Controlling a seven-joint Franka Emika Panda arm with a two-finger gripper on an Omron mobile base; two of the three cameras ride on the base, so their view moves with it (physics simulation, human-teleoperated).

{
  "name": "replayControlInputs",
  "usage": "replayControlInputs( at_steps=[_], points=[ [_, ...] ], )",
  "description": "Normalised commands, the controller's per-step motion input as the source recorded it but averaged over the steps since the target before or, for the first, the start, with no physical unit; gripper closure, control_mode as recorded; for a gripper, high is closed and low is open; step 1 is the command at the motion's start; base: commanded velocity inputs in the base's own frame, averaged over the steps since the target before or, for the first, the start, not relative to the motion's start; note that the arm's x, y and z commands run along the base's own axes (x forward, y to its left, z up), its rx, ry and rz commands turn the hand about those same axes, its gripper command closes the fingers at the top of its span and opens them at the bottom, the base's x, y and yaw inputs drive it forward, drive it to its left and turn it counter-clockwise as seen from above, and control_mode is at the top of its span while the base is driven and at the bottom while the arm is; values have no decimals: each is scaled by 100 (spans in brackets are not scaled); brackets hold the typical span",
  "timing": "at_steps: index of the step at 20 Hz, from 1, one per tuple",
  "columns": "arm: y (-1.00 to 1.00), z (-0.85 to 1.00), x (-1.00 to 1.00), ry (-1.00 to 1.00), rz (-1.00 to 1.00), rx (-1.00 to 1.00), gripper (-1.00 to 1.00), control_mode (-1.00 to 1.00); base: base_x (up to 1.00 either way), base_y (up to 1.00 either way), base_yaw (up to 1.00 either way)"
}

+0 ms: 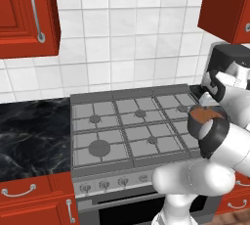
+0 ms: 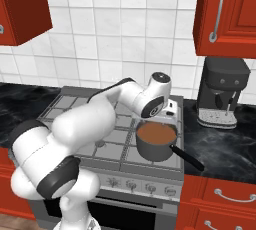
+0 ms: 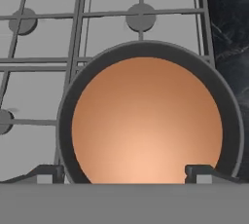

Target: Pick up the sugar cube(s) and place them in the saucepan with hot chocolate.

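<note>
**Kitchen stove: gripper over the saucepan, jaws spread**

Kitchen scene: grey gas stove (image 2: 115, 139) sitting between black marble counters (image 1: 31, 136), white tile behind, red cabinets (image 2: 227, 14) above and below. We are seeing the saucepan (image 2: 156, 141) resting on the stove's near right burner, brown hot chocolate (image 3: 146, 121) filling it, dark handle (image 2: 187, 157) pointing near-right. Our arm is reaching across the stove, and the gripper (image 3: 125, 173) is hanging directly over the pan. In the hand view both fingertips (image 3: 197, 172) are standing wide apart, nothing between them, framing the liquid. We cannot make out any sugar cubes. Black coffee machine (image 2: 222, 94) is standing on the right counter, apart from the pan.
</note>
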Motion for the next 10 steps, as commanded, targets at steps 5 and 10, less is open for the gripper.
replayControlInputs(
  at_steps=[5, 10],
  points=[
    [2, 31, -31, -12, 0, 7, -100, -100, 0, 0, 0],
    [46, 39, -72, -6, 0, 5, -100, -100, 0, 0, 0]
  ],
)
